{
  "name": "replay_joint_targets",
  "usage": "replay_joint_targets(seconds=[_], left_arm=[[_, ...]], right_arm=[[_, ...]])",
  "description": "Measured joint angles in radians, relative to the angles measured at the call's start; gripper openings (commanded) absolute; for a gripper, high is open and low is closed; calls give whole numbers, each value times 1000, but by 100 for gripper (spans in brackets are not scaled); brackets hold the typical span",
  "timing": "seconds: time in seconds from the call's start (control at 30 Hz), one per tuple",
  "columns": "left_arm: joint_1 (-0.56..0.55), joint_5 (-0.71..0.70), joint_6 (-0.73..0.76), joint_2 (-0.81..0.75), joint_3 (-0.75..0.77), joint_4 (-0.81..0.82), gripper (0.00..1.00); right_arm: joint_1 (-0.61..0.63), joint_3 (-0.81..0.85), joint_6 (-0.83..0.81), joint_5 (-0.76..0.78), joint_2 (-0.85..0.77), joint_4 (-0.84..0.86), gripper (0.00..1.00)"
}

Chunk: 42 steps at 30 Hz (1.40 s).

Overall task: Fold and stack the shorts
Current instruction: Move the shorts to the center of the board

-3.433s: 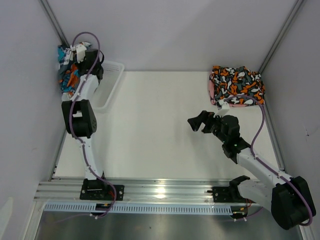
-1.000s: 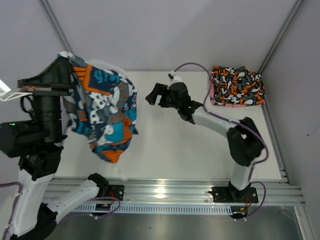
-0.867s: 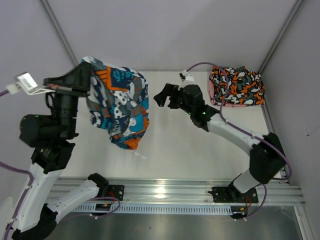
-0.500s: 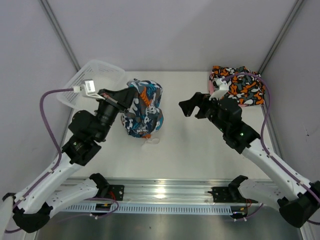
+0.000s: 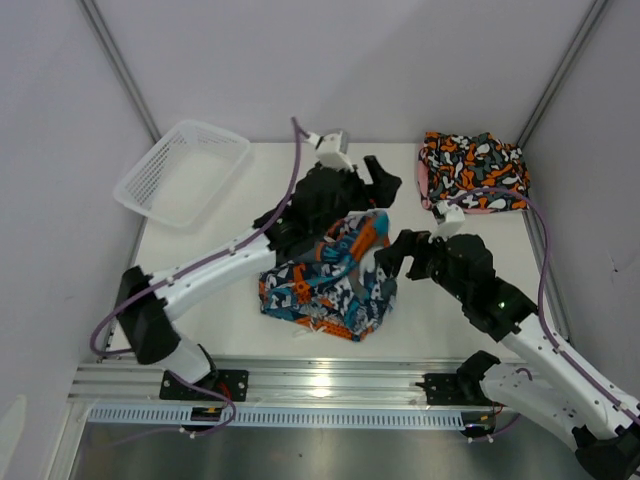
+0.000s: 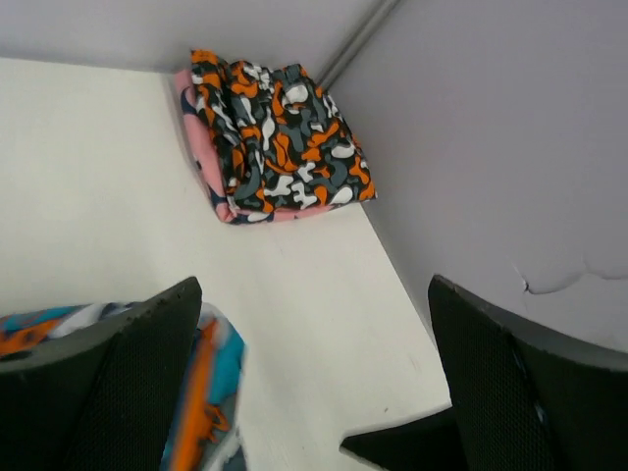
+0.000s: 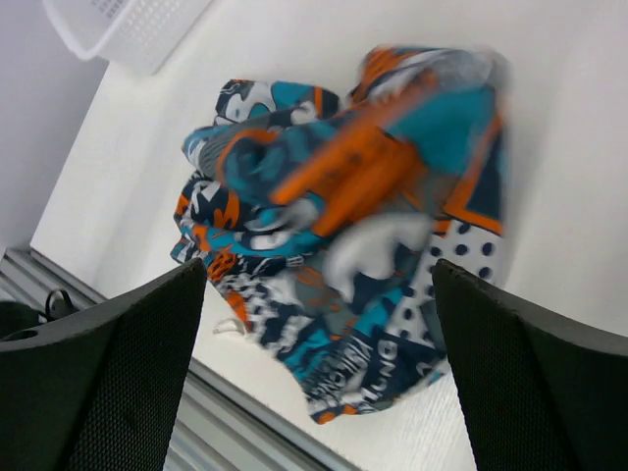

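The teal-navy shorts (image 5: 330, 278) lie crumpled on the table's front middle, and nothing holds them. My left gripper (image 5: 372, 190) hovers just behind them, open, with bare table between its fingers (image 6: 314, 383); a bit of the teal shorts (image 6: 211, 388) shows by its left finger. My right gripper (image 5: 400, 255) is open at the heap's right edge, and the teal shorts (image 7: 343, 216) lie below its spread fingers (image 7: 314, 378). At the back right, the folded black shorts with orange-white blotches (image 5: 472, 168) (image 6: 280, 137) rest on the folded pink shorts (image 5: 428, 185) (image 6: 203, 172).
A white mesh basket (image 5: 180, 172) (image 7: 118, 25) sits tilted at the back left corner. A metal rail (image 5: 320, 380) runs along the near edge. Grey walls close in the left, back and right sides.
My left gripper opened and let go of the teal-navy shorts, which dropped into a heap on the table. The left arm swung right past them; the right gripper ended up beside the heap.
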Motion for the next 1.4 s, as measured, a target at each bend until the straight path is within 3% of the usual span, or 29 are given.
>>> replay_joint_targets(seconds=[0.13, 0.33, 0.57, 0.7, 0.8, 0.87, 1.03, 1.17, 1.4], left_arm=[[48, 137, 11, 166, 270, -229, 99], [197, 203, 29, 64, 303, -416, 99], [276, 107, 93, -291, 149, -583, 99], [346, 100, 115, -491, -26, -633, 99], [388, 87, 133, -583, -126, -690, 99], [398, 73, 152, -616, -175, -726, 99], [408, 15, 202, -653, -251, -789, 99], [410, -40, 229, -715, -344, -797, 99], [410, -61, 257, -954, -551, -765, 99]], right_arm=[[37, -74, -11, 4, -96, -30, 94], [174, -108, -32, 51, -94, -53, 85], [523, -130, -16, 241, 65, -46, 82], [725, -62, 21, 367, 270, -37, 81], [806, 51, 39, 437, 463, -27, 74], [829, 152, 50, 451, 601, -19, 70], [827, 345, 123, 444, 856, 26, 74], [829, 366, 241, 446, 951, 83, 73], [826, 384, 392, 499, 1071, 178, 75]])
